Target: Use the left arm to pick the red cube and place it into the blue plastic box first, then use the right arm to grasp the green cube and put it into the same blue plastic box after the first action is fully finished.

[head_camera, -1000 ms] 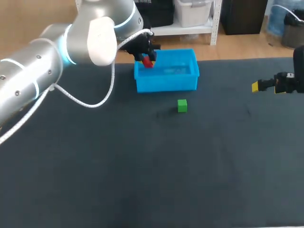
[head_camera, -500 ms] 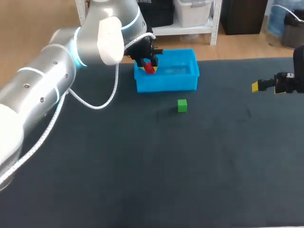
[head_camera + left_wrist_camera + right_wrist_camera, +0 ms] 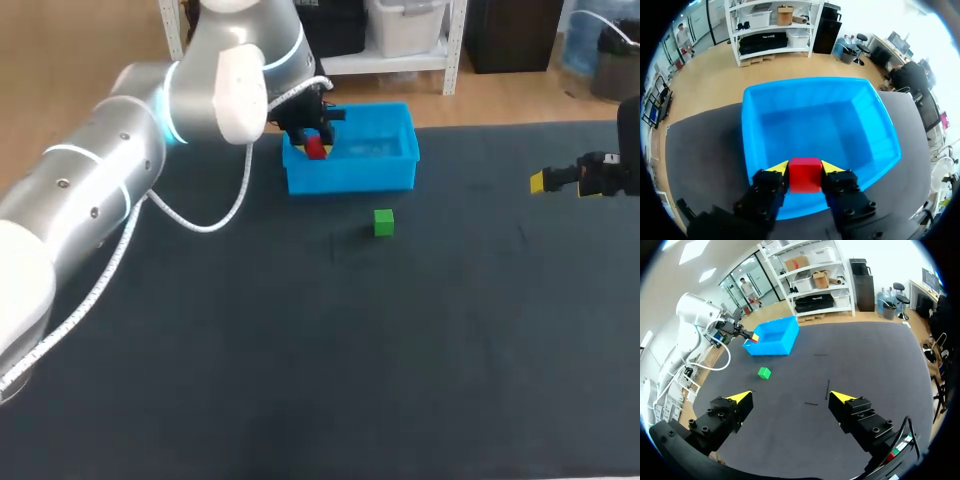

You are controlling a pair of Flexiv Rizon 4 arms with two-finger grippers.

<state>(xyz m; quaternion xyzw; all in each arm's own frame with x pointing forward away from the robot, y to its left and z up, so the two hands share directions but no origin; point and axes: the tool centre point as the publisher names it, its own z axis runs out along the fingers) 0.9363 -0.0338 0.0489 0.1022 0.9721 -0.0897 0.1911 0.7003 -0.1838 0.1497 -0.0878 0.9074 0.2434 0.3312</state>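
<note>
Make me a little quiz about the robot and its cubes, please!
1. True or false: the left gripper is shut on the red cube, over the blue box.
2. Fill in: the right gripper has its fingers ____.
3. Where is the green cube? A) inside the blue box B) on the table, outside the box C) in the right gripper
Key: 1 true; 2 open; 3 B.
</note>
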